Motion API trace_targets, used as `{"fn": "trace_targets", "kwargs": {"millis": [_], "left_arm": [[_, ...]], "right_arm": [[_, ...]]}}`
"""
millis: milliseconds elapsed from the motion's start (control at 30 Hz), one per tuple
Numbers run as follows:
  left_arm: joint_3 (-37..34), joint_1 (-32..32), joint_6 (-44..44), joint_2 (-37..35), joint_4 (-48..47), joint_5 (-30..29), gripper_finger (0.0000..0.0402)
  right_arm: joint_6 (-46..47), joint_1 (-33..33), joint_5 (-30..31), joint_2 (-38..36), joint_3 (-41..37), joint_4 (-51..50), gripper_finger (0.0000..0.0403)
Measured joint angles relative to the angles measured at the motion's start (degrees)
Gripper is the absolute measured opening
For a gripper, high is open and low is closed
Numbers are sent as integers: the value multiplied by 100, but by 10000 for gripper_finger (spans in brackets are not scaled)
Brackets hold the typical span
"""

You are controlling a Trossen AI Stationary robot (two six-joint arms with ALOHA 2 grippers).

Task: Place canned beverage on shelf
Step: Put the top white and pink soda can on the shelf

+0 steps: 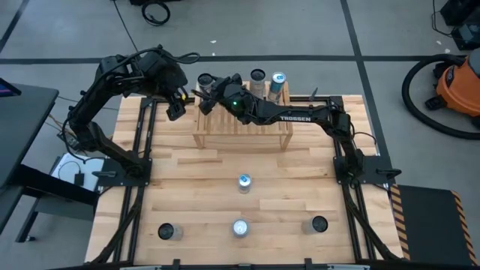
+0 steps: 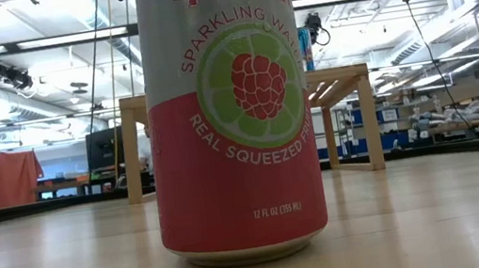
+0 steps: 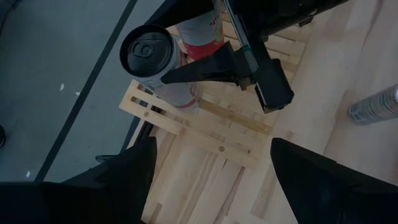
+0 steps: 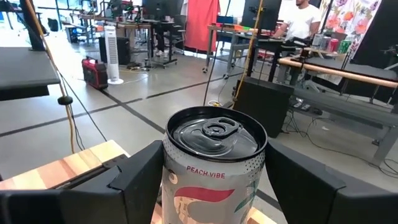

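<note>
The pale wood shelf [image 1: 241,127] stands at the table's far middle; it also shows in the low view [image 2: 346,80]. My right gripper [image 1: 205,93] reaches across the shelf from the right and is shut on a white can with a dark top [image 4: 214,168] at the shelf's far left corner [image 3: 146,109]. Two more cans [image 1: 258,76] [image 1: 278,79] stand along the shelf's far edge. My left gripper [image 1: 176,107] hangs open and empty just left of that corner, fingers wide apart [image 3: 211,180]. My right gripper pinches the can's side wall [image 4: 171,180], below its top rim, between its two fingers [image 3: 205,68]. The fingers come level from the table's right. The can stands upright, its base at the shelf's top slats [image 3: 186,102]; whether it rests there, I cannot tell.
Several cans stand on the table's near half: one mid-table [image 1: 244,182], one at front centre [image 1: 239,227], which fills the low view as a pink and grey can [image 2: 227,117], and two at front left [image 1: 166,232] and front right [image 1: 319,223]. A person shows in the room beyond [image 4: 305,18].
</note>
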Motion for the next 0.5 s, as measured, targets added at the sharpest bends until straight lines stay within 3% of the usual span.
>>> {"fn": "trace_targets", "kwargs": {"millis": [300,500], "left_arm": [[0,0,-2,0,0,2,318],[0,0,-2,0,0,1,318]], "right_arm": [[-7,25,4,0,-2,2,276],[-11,26,-146,0,-4,-24,302]]}}
